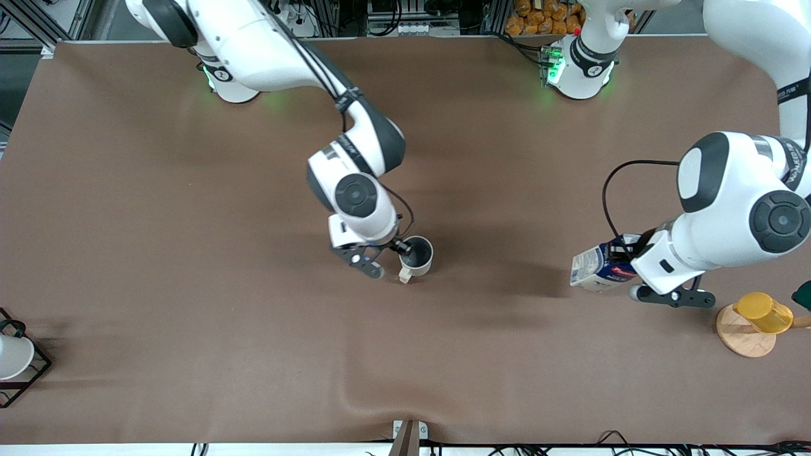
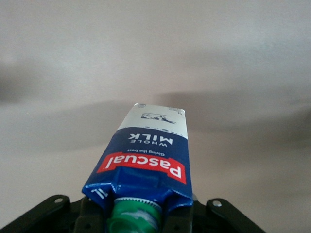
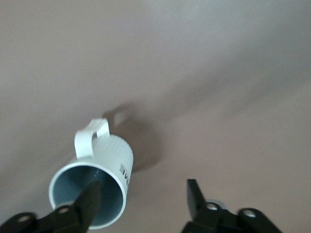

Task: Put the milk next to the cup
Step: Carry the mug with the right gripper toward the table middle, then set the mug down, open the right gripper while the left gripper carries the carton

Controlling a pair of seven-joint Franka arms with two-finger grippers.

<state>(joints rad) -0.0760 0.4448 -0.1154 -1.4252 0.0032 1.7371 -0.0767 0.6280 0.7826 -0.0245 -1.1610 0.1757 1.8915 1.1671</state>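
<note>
The milk (image 1: 595,267) is a dark-blue carton with a red band and a green cap. My left gripper (image 1: 628,258) is shut on its cap end and holds it tilted on its side above the table, toward the left arm's end. In the left wrist view the milk (image 2: 151,155) sticks out from the left gripper (image 2: 138,216). The cup (image 1: 425,263), cream-white with a grey inside, stands upright at the table's middle. My right gripper (image 1: 391,260) is open at the cup, with one finger above its mouth and the other off to the side. The right wrist view shows the cup (image 3: 115,156) and the right gripper (image 3: 142,190).
A yellow cup (image 1: 764,311) rests on a round wooden stand (image 1: 742,335) close to the left gripper. A white cup in a black wire frame (image 1: 12,358) stands at the right arm's end. A metal bracket (image 1: 408,433) sits at the table's near edge.
</note>
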